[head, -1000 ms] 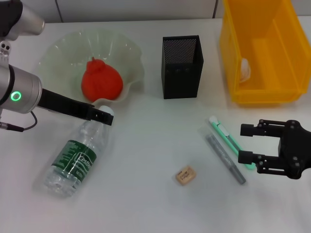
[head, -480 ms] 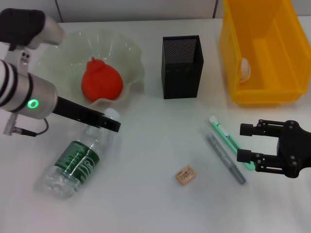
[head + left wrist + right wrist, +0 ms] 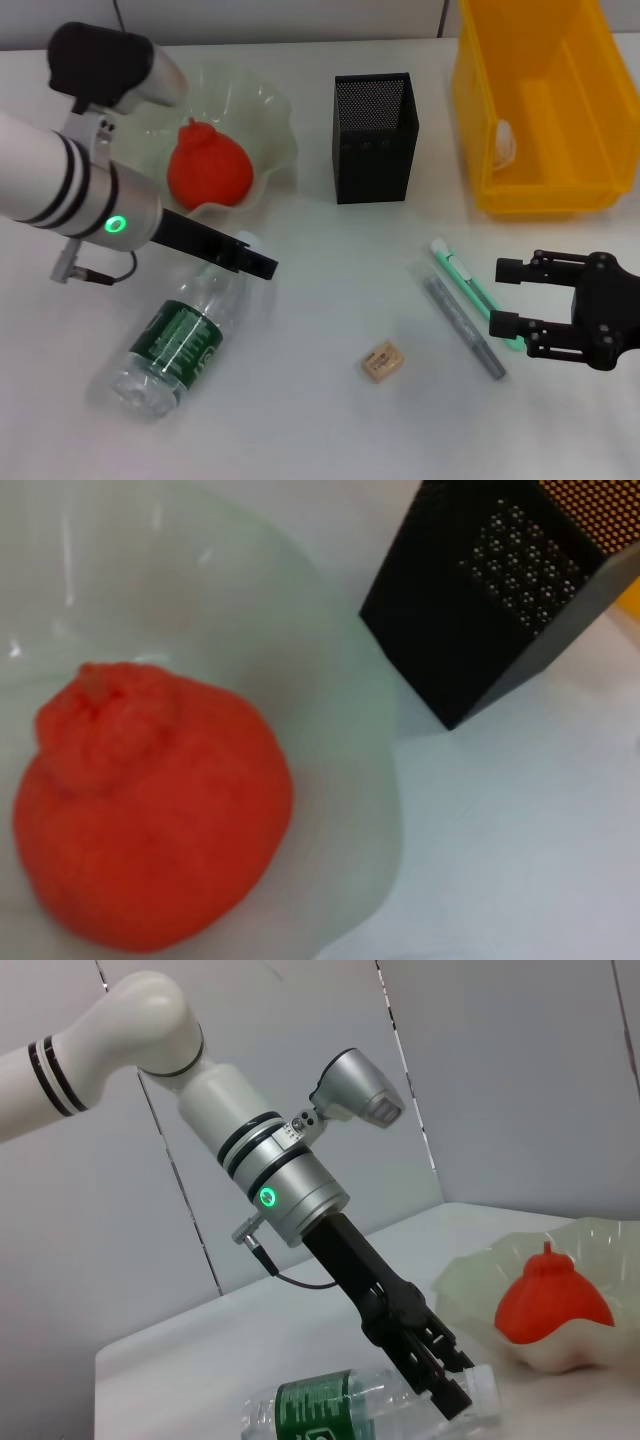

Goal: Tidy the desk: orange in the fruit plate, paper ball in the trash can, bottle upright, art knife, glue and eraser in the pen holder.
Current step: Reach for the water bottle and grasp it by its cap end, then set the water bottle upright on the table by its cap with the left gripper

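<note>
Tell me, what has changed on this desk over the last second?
The left gripper, open and pushing the bottle at its cap, has slid the whole bottle rightward on the table; it still lies flat. The right gripper stays open by the art knife. Orange, eraser and pen holder are unmoved.

Clear green-labelled bottle lies on its side; orange in fruit plate.

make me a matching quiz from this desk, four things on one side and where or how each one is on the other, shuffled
Things:
1. orange
2. bottle
3. paper ball
4. eraser

Places or states:
A. in the yellow bin
B. lying on its side
C. on the bare table, left of the pens
D. in the fruit plate

Pairs: 1-D, 2-B, 3-A, 4-C
</note>
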